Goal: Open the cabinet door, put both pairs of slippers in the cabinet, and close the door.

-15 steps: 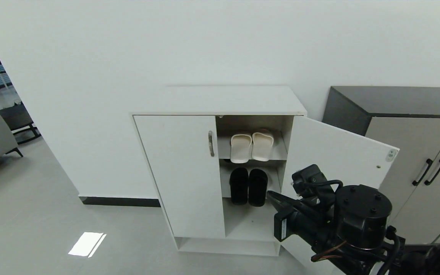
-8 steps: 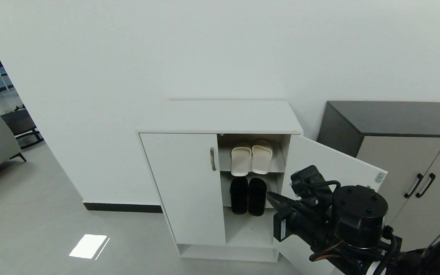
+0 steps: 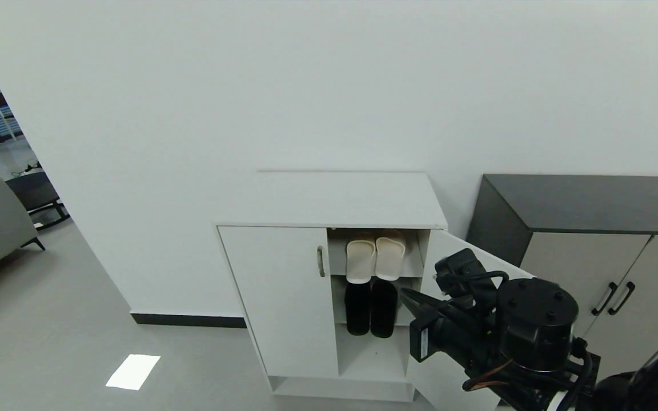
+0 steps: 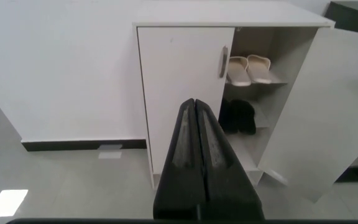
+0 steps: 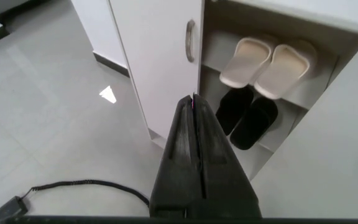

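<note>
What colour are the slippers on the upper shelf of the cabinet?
The upper slippers are cream white, clearest in the right wrist view.

cabinet [image 3: 340, 200]: plain white on top, doors and shelves
handle [image 3: 320, 261]: dull metal grey
upper slippers [image 3: 374, 257]: cream, no pattern
lower slippers [image 3: 370, 311]: black, at 6 o'clock of the cream pair
left gripper [image 4: 194, 106]: black
right gripper [image 5: 193, 99]: black
side cabinet [image 3: 586, 202]: at 3 o'clock of the white one; dark grey top, pale grey doors, black pulls [image 3: 614, 298]
wall [image 3: 306, 85]: white
skirting [image 3: 189, 320]: black
floor [image 3: 49, 319]: grey; bright white patch [image 3: 133, 371] at 8 o'clock of the cabinet
</note>
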